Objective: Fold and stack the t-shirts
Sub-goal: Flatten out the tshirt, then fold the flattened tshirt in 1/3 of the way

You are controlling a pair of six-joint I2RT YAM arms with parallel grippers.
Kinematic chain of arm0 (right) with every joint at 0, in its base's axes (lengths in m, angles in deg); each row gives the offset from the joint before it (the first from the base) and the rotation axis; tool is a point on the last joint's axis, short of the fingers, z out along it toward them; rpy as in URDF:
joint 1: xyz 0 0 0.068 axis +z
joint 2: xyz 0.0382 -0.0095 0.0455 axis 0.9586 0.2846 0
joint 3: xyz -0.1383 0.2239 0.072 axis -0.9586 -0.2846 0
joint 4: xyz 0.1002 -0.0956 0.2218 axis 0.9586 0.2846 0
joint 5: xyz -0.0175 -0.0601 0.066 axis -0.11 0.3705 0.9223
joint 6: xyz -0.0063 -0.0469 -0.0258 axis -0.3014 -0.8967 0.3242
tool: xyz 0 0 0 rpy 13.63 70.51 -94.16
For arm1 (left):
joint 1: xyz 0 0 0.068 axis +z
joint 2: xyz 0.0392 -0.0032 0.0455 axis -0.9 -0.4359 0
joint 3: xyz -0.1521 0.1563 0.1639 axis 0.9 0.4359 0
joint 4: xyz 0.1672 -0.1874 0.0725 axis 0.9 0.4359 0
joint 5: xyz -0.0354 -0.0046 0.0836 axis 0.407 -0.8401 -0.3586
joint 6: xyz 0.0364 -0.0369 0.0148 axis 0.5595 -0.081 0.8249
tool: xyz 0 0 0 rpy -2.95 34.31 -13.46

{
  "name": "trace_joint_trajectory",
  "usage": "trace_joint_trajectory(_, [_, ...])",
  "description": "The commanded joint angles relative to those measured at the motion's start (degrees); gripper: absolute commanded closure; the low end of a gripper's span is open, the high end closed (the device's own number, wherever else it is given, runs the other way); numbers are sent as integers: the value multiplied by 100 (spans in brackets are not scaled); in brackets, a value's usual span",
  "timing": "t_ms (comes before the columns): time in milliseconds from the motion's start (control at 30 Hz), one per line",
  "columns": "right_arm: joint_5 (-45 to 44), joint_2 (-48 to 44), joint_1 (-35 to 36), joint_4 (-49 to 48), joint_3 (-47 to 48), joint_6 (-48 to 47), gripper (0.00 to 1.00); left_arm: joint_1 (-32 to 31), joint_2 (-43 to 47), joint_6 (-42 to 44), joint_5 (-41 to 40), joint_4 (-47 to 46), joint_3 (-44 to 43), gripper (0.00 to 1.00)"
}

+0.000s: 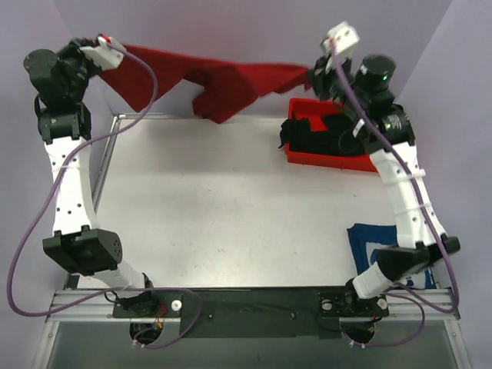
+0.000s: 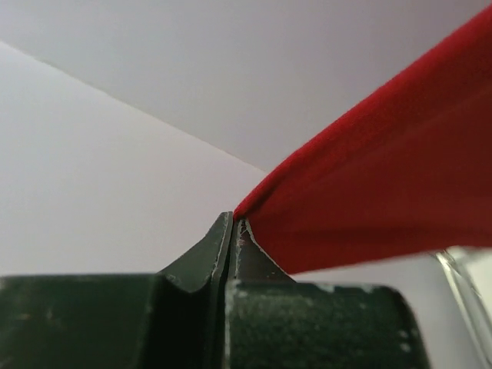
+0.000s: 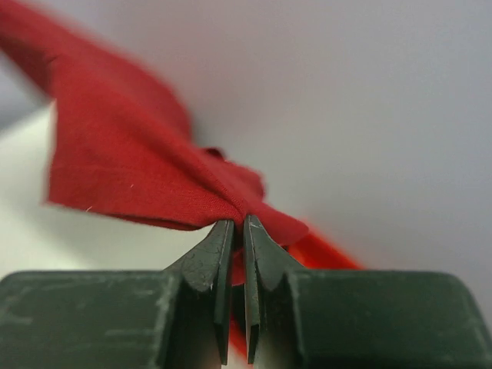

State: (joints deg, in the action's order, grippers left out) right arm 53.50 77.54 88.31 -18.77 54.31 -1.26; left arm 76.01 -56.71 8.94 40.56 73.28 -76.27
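Note:
The dark red t-shirt (image 1: 207, 81) hangs stretched in the air above the table's far edge, held between both arms. My left gripper (image 1: 115, 54) is shut on its left end; in the left wrist view the cloth (image 2: 384, 184) runs out of the closed gripper (image 2: 234, 223). My right gripper (image 1: 311, 77) is shut on its right end; in the right wrist view the cloth (image 3: 138, 169) bunches at the gripper (image 3: 237, 227). The black t-shirt (image 1: 323, 131) lies in the red tray (image 1: 307, 157). The blue t-shirt with white print (image 1: 367, 247) lies at the near right, partly under the right arm.
The red plastic tray stands at the far right of the white table (image 1: 231, 200). Pale walls close in behind and at both sides. Purple cables (image 1: 31, 231) loop along both arms.

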Motion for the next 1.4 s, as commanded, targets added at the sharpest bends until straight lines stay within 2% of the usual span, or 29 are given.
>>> trace_joint_trajectory(0, [-497,-1283,843,1541,-1732,-1842,100,89,1122,625,581,1227,1182,100])
trace_joint_trajectory(67, [-541,-1907,1299,2112,-2419,-1703,100,89,1518,845,783,2183,1570,100])
trace_joint_trajectory(133, [-629,-2356,1763,2832,-2897,-1458,100,89,1896,1091,845,3682,1966,100])
trace_joint_trajectory(167, [-699,-2558,1967,3330,-3168,-1343,100,80,2132,1335,793,4046,2245,100])
trace_joint_trajectory(200, [-770,-2682,2291,3588,-3284,-1003,100,80,2231,1512,705,4955,2361,100])
trace_joint_trajectory(233, [-735,-2700,2468,3947,-3555,-851,100,89,2327,1775,643,5399,2545,100])
trace_joint_trajectory(267, [-526,-2666,2722,4125,-3688,-441,100,89,2354,1873,530,6300,2625,100])
trace_joint_trajectory(300, [-376,-2622,2864,4405,-3959,-280,100,80,2389,2039,485,6666,2861,100])
trace_joint_trajectory(333, [25,-2447,3109,4564,-4084,52,100,89,2451,2128,389,7278,3020,100])
trace_joint_trajectory(467, [994,-1815,3725,5373,-4489,512,100,89,2794,2454,-32,8310,4399,100])
trace_joint_trajectory(533, [1136,-1586,3875,5873,-4621,521,100,89,2925,2296,-444,8321,5076,100])
trace_joint_trajectory(667, [1541,-1575,3902,6085,-4604,285,100,89,3145,2217,-1192,8313,6087,100])
trace_joint_trajectory(767, [1612,-1444,3798,6236,-4472,-40,100,80,3251,2296,-1344,8313,6282,100])
trace_joint_trajectory(833, [1193,-1269,3692,6096,-4533,-199,100,89,3225,2226,-1082,8147,6282,100])
trace_joint_trajectory(900, [771,-1058,3456,5780,-4586,-322,100,71,3207,1928,-765,7656,6247,100])
trace_joint_trajectory(967, [453,-785,3114,5411,-4463,-418,100,71,3198,1375,-623,6456,6265,100])
trace_joint_trajectory(1100, [-371,-74,2542,4752,-3954,-646,100,71,3155,601,-605,4759,6493,100])
trace_joint_trajectory(1167, [-715,268,2418,4348,-3734,-866,100,71,3111,336,-562,4115,6669,100])
trace_joint_trajectory(1367, [-1306,1078,2250,4223,-2978,-1499,100,62,2891,-384,-675,2883,7020,100])
